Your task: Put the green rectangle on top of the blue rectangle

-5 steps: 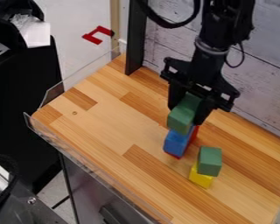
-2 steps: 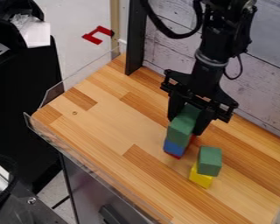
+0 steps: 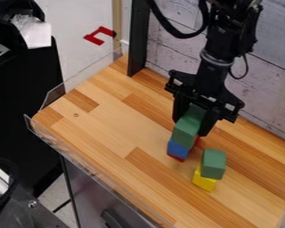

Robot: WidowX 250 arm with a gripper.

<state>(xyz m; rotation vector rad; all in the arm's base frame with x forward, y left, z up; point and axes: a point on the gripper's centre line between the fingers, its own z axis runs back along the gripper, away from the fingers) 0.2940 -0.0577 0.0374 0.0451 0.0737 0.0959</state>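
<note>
My gripper [image 3: 193, 125] hangs over the right half of the wooden table, shut on a long green block [image 3: 186, 130]. Directly beneath the green block is the blue block [image 3: 178, 150], most of its top covered. The two look to be in contact, though a small gap cannot be ruled out. Red [image 3: 176, 157] shows under the blue block and at its right side.
Just to the right, a second green block [image 3: 213, 164] sits on a yellow block [image 3: 204, 181]. A white plank wall [image 3: 264, 95] and a black post [image 3: 137, 40] stand behind. A clear rim [image 3: 97, 176] runs along the table's left edge.
The gripper has come down with the green block, which now covers more of the blue block. Since the middle frame it has shifted very slightly right and up.
</note>
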